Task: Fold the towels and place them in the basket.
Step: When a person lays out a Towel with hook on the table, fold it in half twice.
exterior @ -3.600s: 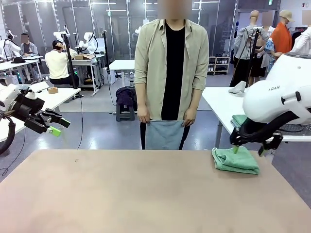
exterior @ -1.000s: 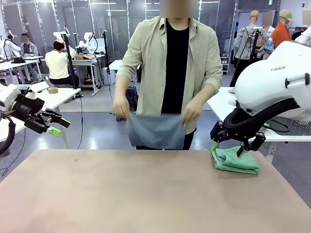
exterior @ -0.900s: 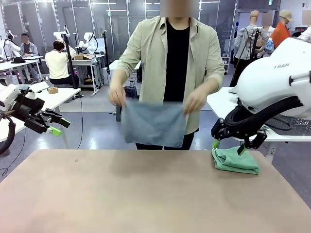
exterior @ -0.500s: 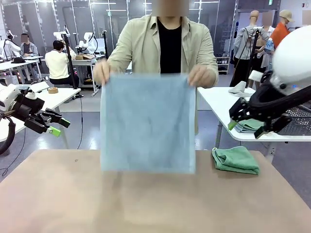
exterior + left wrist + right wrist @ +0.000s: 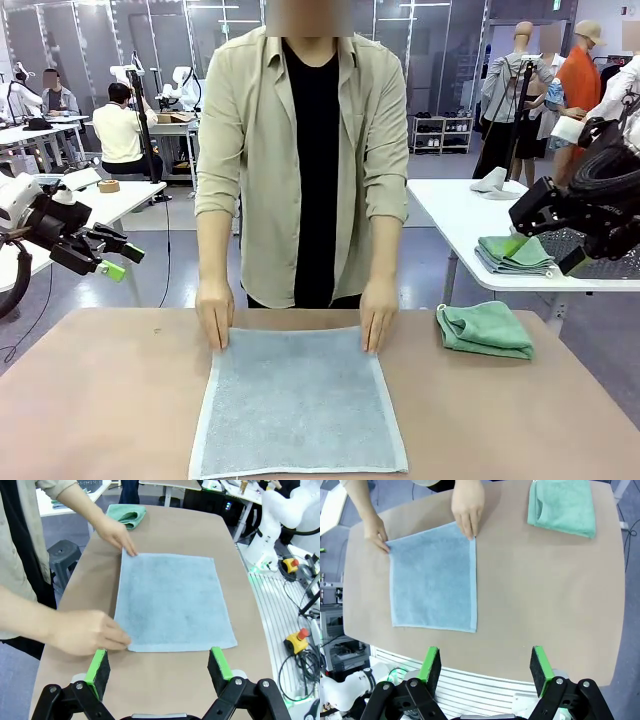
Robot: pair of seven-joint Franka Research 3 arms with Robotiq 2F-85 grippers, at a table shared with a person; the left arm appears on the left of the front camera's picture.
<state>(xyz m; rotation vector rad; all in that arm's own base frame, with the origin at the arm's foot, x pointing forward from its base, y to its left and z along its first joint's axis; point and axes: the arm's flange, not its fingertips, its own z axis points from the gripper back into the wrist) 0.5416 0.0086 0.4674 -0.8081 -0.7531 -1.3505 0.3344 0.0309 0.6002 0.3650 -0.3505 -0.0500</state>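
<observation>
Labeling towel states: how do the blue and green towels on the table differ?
The blue towel lies spread flat mid-table; the green towel is folded into a bundle at the far right. The person's hands rest on the blue towel's far corners; nothing touches the green towel. Both lie on the table.

Tan table (image 5: 100, 400) bearing a spread pale blue towel (image 5: 298, 410) at six o'clock, folded mint towel (image 5: 485, 330) at two o'clock.
</observation>
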